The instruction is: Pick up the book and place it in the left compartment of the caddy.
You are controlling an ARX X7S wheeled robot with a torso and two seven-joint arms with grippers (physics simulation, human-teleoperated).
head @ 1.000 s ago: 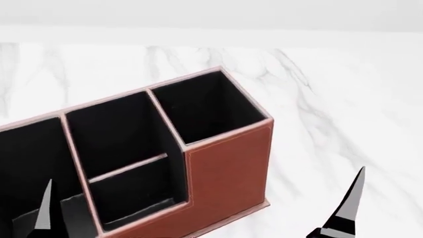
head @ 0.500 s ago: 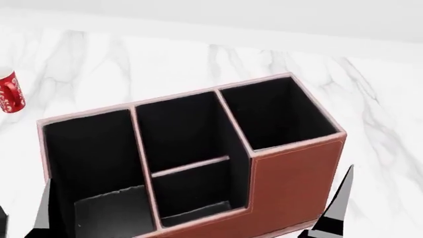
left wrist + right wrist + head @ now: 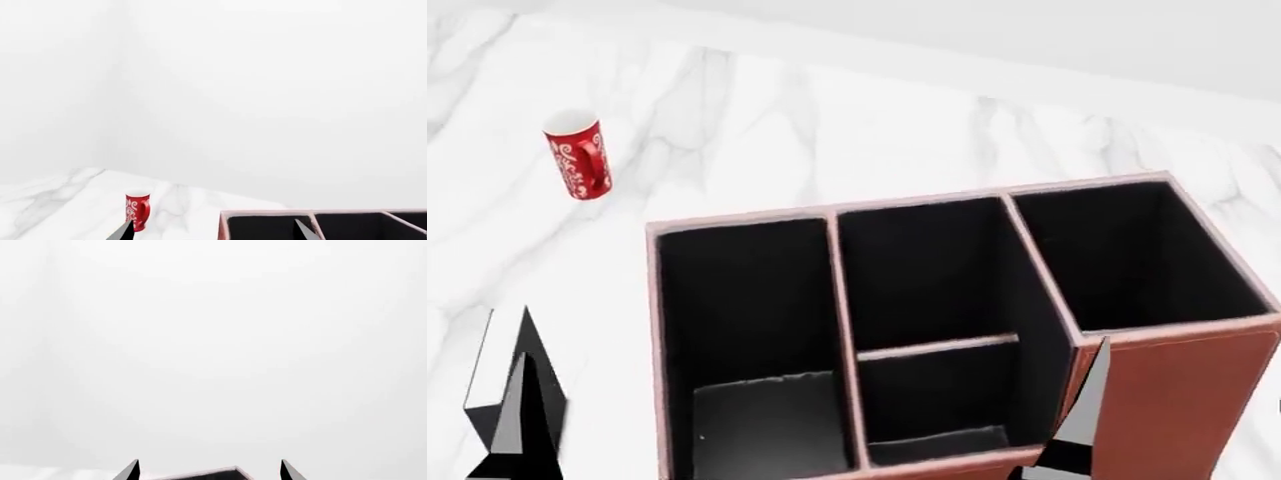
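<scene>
Two claws, left gripper (image 3: 212, 231) and right gripper (image 3: 208, 470), both spread wide, empty. Book (image 3: 547, 382) seemingly upright beside caddy's (image 3: 1188, 400) left wall, toward worktop's (image 3: 761, 120) front-left. Risk: left fingertip topples it on approach.

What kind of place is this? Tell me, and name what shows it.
Probably a bare simulated desk or counter setup: a white marble-look tabletop, a reddish-brown desk caddy with black compartments, a red patterned mug, and blank white walls behind.

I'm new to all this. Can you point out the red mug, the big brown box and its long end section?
red mug (image 3: 578, 155), head view, its patterned side.
brown box (image 3: 1181, 400), head view, its outer front wall.
long end section (image 3: 741, 300), head view, its black inner wall.
</scene>
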